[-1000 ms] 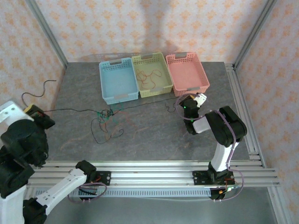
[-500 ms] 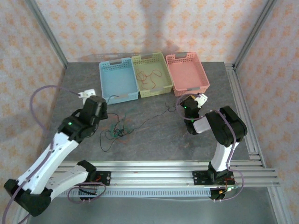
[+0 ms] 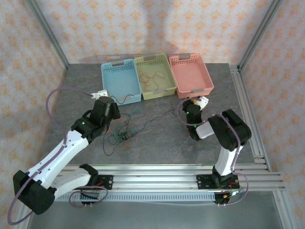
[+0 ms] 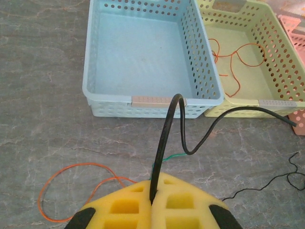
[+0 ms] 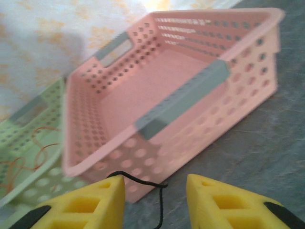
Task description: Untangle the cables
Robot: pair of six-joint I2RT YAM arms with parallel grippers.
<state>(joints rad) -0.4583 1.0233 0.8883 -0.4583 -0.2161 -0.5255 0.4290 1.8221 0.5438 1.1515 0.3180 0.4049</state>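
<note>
The cables lie as a small knot (image 3: 121, 135) of black, orange and green strands on the table between the arms. My left gripper (image 3: 112, 106) (image 4: 155, 191) hovers in front of the blue basket, shut on a black cable (image 4: 174, 102) that loops up and trails off right. An orange strand (image 4: 62, 171) and a green strand (image 4: 172, 156) lie below it. My right gripper (image 3: 188, 103) (image 5: 155, 191) stands open before the pink basket. The black cable's end (image 5: 143, 180) hangs loose between its fingers, touching the left one.
Three baskets stand side by side at the back: blue (image 3: 106, 83), green (image 3: 139, 76) holding a loose orange cable (image 3: 153, 78), and pink (image 3: 209, 78). An aluminium rail frame (image 3: 248, 119) borders the table on the right and near edges.
My left arm swung in from the far left toward the blue basket, carrying the black cable, which went slack. The knot shifted right. My right gripper opened and let go of the cable end.
</note>
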